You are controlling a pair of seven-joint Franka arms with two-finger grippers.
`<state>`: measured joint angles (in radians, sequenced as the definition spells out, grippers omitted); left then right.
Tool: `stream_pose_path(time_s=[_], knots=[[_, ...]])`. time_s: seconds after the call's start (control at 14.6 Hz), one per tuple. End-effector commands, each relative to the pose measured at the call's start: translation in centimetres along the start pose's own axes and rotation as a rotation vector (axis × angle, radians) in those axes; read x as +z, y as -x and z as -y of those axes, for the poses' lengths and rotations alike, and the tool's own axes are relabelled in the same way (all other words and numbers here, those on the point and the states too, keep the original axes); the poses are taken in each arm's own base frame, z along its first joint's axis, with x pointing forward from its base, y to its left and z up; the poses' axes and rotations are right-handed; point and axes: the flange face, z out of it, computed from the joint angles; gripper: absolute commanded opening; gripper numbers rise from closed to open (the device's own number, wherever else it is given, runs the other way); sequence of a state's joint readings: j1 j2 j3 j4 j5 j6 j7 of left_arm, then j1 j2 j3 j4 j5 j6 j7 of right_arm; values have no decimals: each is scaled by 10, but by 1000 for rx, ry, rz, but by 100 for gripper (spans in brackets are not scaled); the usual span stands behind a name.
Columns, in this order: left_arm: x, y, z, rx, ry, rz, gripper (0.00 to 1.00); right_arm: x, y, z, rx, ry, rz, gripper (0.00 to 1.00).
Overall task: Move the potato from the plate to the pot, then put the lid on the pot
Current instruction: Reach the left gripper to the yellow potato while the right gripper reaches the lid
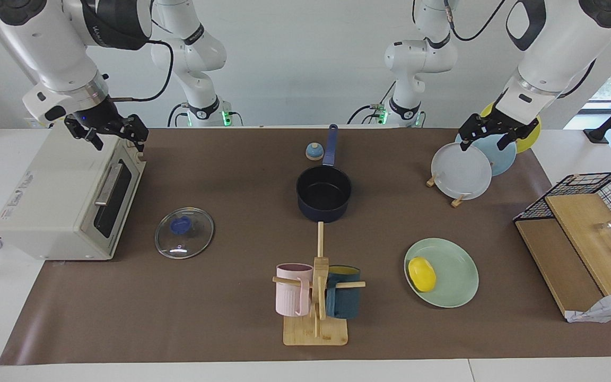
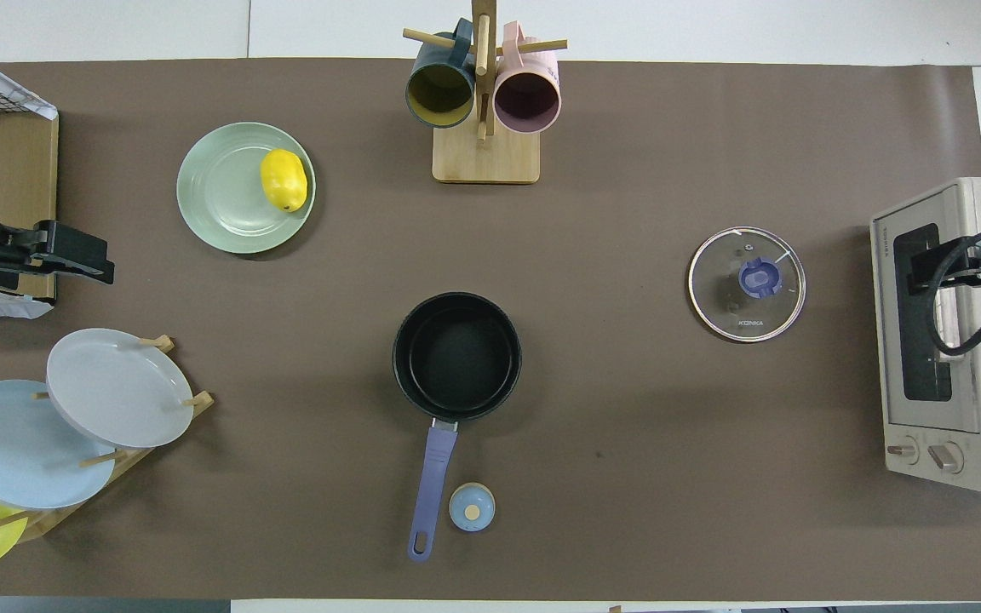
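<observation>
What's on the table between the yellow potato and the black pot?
Nothing: in the overhead view only bare brown mat lies between the potato and the pot.

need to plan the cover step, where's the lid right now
The lid lies flat on the brown mat toward the right arm's end of the table, in front of the toaster oven, well apart from the pot.

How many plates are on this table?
4. A green plate holding the potato; a grey-white plate, a light blue plate and a yellow plate standing in the rack. More may be hidden.
</observation>
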<state>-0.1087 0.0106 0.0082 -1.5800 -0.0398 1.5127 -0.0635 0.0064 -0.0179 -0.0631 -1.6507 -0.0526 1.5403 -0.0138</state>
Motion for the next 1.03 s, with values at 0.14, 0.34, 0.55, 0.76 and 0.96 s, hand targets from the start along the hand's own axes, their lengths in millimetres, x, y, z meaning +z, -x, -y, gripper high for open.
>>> stream_pose_path(time_s=[0.14,0.34,0.55,0.76,0.96], knots=[[-2,0,5,3,-3,3,100,0,2,-1,9,-15,-14,100],[-1,-5,4,-6,9,-18,100,0,2,-4,15,-16,-16,100],[25,-25,-3,-8,53,12,100,1,2,-4,15,-16,-16,100],[77,-80,-15,-47,57,47,100,0,2,1,-2,-15,-14,100],[130,-115,-45,-57,72,9,100,1,-9,15,-40,-97,-99,100]])
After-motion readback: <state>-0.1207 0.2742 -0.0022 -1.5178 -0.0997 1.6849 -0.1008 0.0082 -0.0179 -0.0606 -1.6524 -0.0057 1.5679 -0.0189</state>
